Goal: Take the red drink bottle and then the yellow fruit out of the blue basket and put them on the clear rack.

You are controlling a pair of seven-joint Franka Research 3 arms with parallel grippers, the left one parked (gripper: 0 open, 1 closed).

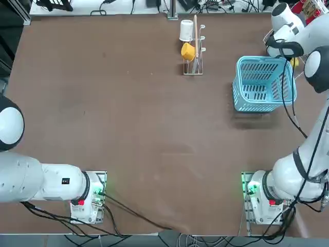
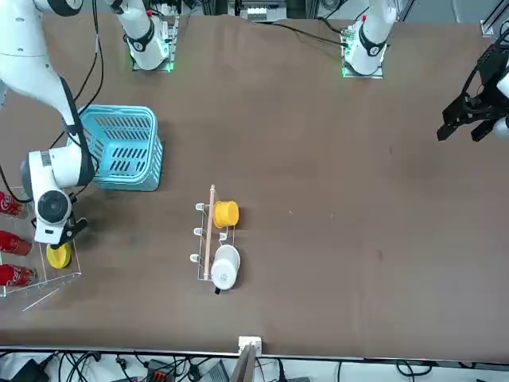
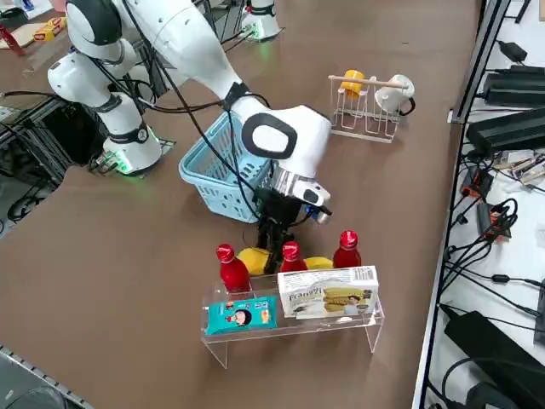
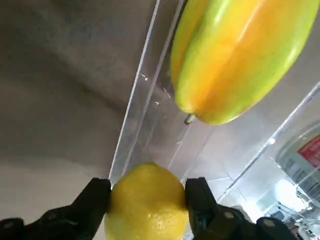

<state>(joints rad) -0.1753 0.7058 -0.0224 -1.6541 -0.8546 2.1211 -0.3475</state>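
My right gripper (image 4: 147,190) reaches down into the clear rack (image 3: 294,328) and is shut on the yellow fruit (image 4: 147,202), with a finger (image 4: 97,192) pressed to each side. From the right side, the gripper (image 3: 272,247) stands behind the rack's bottles with the yellow fruit (image 3: 254,260) at its tips. The front view shows the yellow fruit (image 2: 58,255) just under the gripper (image 2: 60,239), inside the rack (image 2: 40,286). Three red drink bottles (image 3: 232,268) are on the rack; I cannot tell which is the task's. The blue basket (image 1: 257,105) sits beside the rack, and nothing shows inside it.
A larger yellow-green fruit (image 4: 240,55) lies on the rack close to the lemon. A blue packet (image 3: 241,315) and a cracker box (image 3: 328,294) lean in the rack's front. A metal peg stand (image 1: 194,69) at the table's far middle holds a yellow-orange cup (image 1: 188,50) and a white cup (image 1: 186,30).
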